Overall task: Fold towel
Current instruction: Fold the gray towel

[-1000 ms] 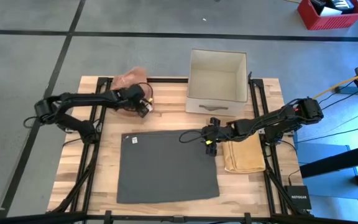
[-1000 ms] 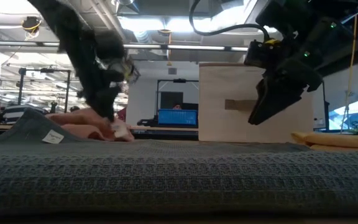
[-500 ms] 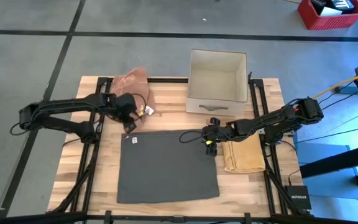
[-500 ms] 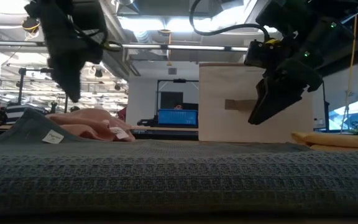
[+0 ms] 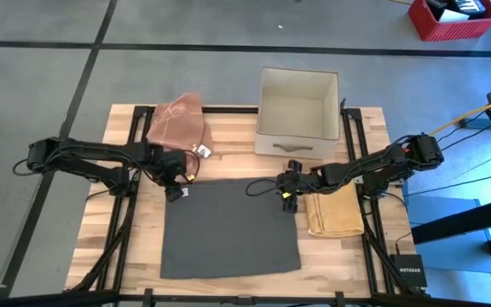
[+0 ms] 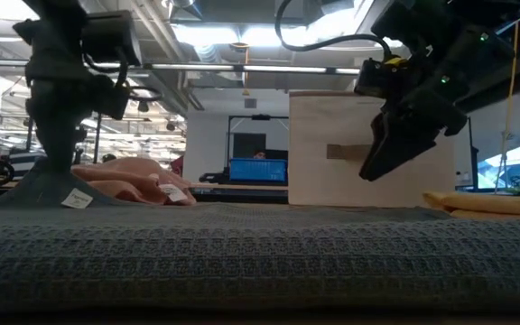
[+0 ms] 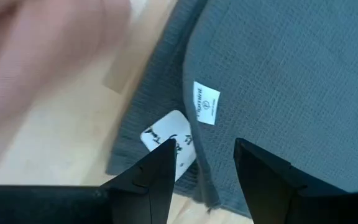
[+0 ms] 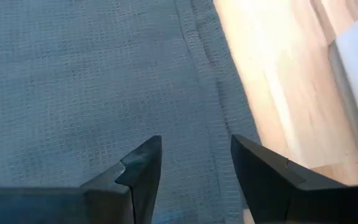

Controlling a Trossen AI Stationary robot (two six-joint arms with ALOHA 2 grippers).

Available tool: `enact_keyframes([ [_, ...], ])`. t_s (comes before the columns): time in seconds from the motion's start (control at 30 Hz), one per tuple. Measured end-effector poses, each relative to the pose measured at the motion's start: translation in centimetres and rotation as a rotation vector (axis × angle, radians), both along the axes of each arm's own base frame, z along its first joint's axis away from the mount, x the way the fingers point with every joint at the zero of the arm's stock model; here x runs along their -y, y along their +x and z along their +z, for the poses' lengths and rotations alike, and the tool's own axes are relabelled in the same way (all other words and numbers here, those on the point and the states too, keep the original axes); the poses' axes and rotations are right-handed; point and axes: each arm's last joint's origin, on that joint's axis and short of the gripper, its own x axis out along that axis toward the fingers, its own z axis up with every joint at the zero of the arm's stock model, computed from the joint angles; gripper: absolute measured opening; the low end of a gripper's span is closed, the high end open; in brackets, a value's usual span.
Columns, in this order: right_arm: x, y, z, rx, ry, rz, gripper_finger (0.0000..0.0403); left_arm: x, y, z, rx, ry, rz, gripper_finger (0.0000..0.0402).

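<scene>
A dark grey towel (image 5: pixel 231 227) lies spread flat in the middle of the wooden table. My left gripper (image 5: pixel 176 189) stands open just over the towel's far left corner (image 7: pixel 160 149), pointing steeply down; two white labels (image 7: pixel 205 103) show there between its fingers. I see no touch. My right gripper (image 5: pixel 286 199) hangs open over the towel's far right corner (image 8: pixel 210 93), slanting down, clear of the cloth (image 6: pixel 404 144).
A crumpled pink towel (image 5: pixel 180 122) lies at the far left, just beyond my left gripper. A white open box (image 5: pixel 298 112) stands at the far middle. A folded yellow towel (image 5: pixel 334 211) lies right of the grey one. Black rails (image 5: pixel 123 213) run along both table sides.
My left gripper has come away from the pink towel, gone toward the table's near edge to the grey towel's far left corner, and tipped to point more steeply down. Its fingers stay apart. The pink towel stays on the table.
</scene>
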Motion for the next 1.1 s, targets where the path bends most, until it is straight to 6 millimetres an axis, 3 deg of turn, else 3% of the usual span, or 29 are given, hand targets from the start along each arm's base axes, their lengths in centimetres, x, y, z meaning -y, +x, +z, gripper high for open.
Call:
enact_keyframes([
  [0.2, 0.0, 0.0, 0.0, -0.005, -0.011, 0.027, 0.0198, 0.4, -0.1, -0.8, 0.003, -0.001, -0.014, 0.0141],
  [0.33, 0.4, 0.1, -0.2, -0.018, -0.015, 0.034, 0.0198, 0.6, -0.1, -0.8, 0.004, 0.000, -0.030, 0.0094],
  [0.57, 2.2, -2.0, -1.4, -0.262, 0.026, -0.079, 0.0198, 1.0, -0.1, -0.8, 0.006, 0.004, -0.070, 0.0006],
  [0.97, 3.6, -2.4, -2.8, -0.187, 0.210, -0.078, 0.0196, 1.2, -0.1, -0.8, 0.005, 0.010, -0.078, 0.0006],
  [1.1, 3.5, -2.3, -2.8, -0.183, 0.219, -0.077, 0.0172, 1.2, -0.1, -0.8, 0.005, 0.012, -0.077, 0.0006],
])
